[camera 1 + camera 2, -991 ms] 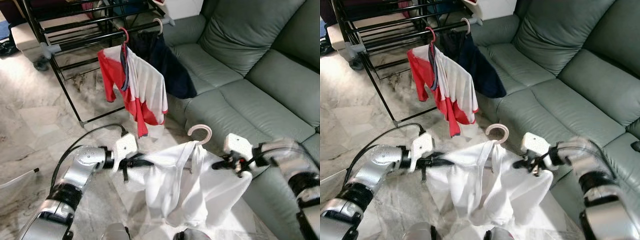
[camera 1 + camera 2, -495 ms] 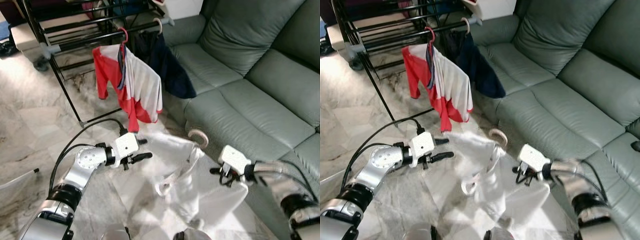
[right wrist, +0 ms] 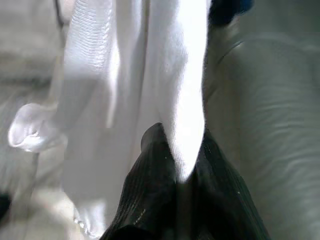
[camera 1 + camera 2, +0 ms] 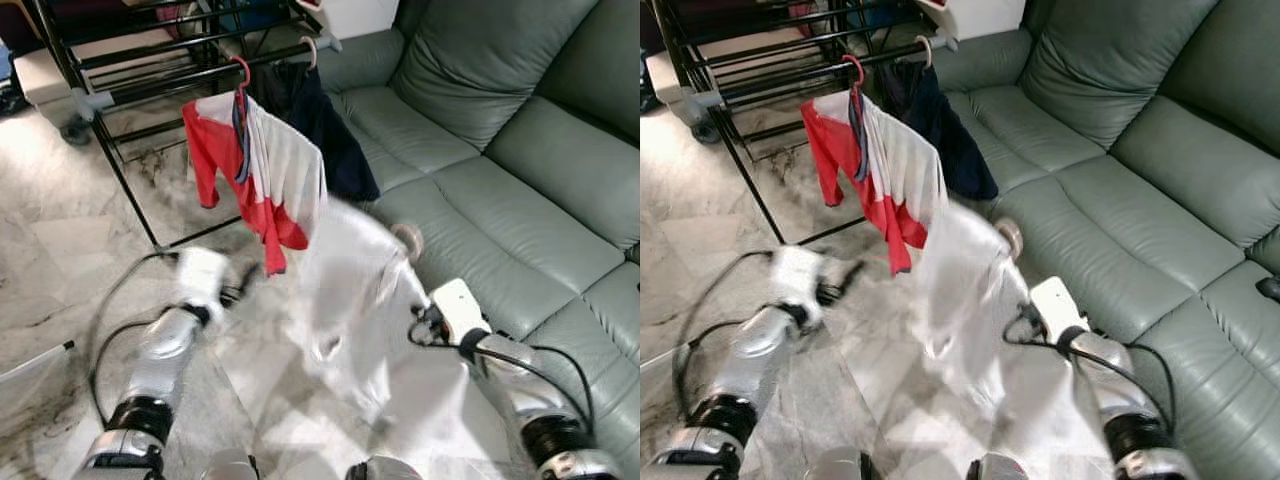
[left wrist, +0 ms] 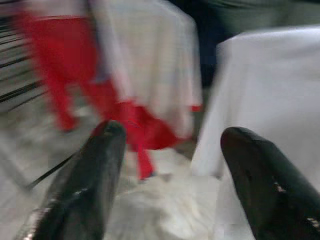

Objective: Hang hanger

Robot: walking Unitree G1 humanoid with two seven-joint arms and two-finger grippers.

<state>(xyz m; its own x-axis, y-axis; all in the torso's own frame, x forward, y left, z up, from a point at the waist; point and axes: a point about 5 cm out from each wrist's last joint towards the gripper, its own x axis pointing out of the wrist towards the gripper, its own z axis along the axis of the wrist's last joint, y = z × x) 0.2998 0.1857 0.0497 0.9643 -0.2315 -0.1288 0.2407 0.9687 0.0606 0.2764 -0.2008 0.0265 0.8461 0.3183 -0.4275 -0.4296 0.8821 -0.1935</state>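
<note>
Right end effector (image 3: 182,165) pinches white garment (image 4: 350,290) beside sofa (image 4: 520,160) edge.

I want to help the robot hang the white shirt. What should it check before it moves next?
1. Right gripper shut on the shirt: ok.
2. Left gripper free of the shirt, jaws open: ok.
3. Hanger hook showing above the shirt: ok.
4. Hook on the rack: not ok, it hangs in the air.
5. Free rail space beside the red shirt: cannot tell.
</note>
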